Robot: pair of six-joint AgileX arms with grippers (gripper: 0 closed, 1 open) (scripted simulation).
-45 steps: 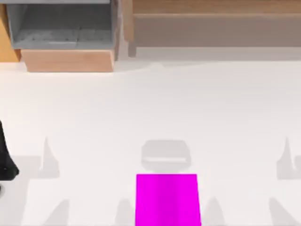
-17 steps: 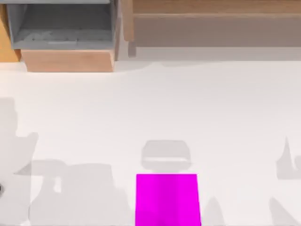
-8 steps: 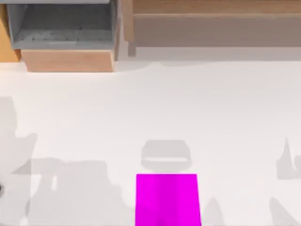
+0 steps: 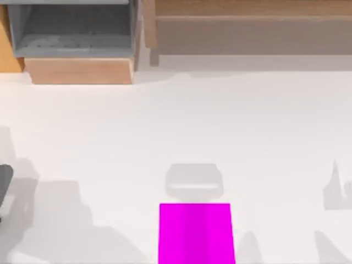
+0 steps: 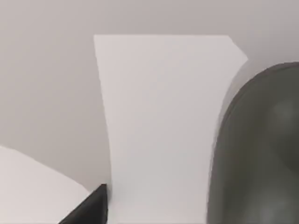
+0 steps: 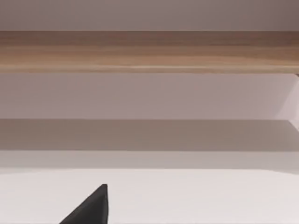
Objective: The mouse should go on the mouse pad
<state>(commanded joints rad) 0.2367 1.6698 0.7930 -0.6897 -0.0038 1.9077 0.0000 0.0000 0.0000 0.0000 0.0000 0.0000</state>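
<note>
Here, mouse (image 4: 194,181) well off to pad's (image 4: 195,234) left, left arm (image 4: 4,184) at left edge, tool state unclear.

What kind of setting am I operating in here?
Probably a simulated office desk: a white tabletop holds a flat bright magenta mouse pad well to the right of a dark grey rounded mouse, with a wooden open-fronted cabinet behind.

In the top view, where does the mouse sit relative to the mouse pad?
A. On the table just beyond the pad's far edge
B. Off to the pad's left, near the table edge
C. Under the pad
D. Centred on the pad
B: the mouse is off to the left of the mouse pad, not on it.
</note>
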